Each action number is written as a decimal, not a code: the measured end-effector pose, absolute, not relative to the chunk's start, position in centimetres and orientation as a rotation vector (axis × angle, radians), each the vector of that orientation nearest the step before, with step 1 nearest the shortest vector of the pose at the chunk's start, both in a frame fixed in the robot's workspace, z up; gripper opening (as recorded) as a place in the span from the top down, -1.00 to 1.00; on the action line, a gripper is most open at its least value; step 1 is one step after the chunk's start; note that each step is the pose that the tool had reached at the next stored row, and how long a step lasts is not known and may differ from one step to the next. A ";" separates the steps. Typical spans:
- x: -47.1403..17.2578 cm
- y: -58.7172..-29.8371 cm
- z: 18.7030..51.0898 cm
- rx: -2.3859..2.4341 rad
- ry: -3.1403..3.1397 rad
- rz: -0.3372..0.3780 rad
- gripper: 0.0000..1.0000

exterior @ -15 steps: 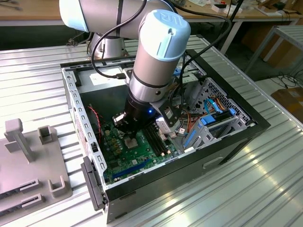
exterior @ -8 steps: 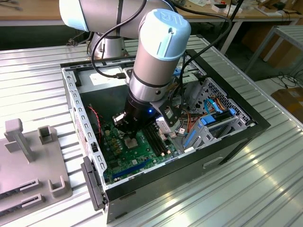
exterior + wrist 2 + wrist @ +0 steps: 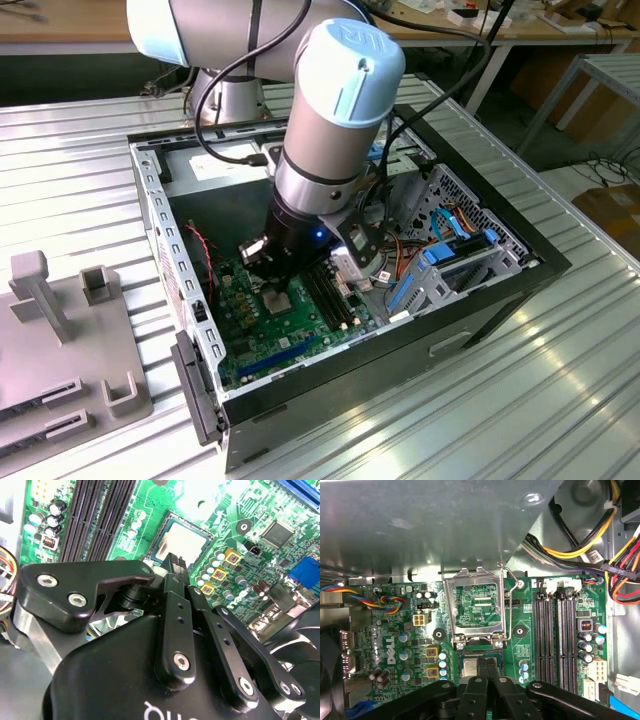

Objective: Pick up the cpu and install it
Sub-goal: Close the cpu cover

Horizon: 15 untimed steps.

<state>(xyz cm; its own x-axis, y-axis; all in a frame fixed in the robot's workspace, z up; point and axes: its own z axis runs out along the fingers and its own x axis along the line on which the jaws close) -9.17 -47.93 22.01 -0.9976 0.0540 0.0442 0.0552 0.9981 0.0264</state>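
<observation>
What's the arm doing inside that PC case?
The arm is down inside the open computer case, with its gripper right over the CPU socket on the motherboard. The cpu lies flat in the socket, and the hinged metal retention frame is flipped up beside it. The fingers look closed together, tips at the cpu's edge. Whether they touch it is unclear.

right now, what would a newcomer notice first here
The big grey arm plunging into the open computer case at the middle of the exterior view. In both wrist views its black gripper, fingers together, is down at the silvery cpu on the green motherboard, beside the raised socket frame.
</observation>
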 end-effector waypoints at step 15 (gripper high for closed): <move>-7.6 -47.7 24.9 0.040 -3.085 -0.040 0.79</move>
<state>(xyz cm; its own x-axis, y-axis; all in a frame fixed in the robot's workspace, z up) -7.56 -47.70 24.86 -0.9981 -0.0269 0.0557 -0.0254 0.9993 0.0263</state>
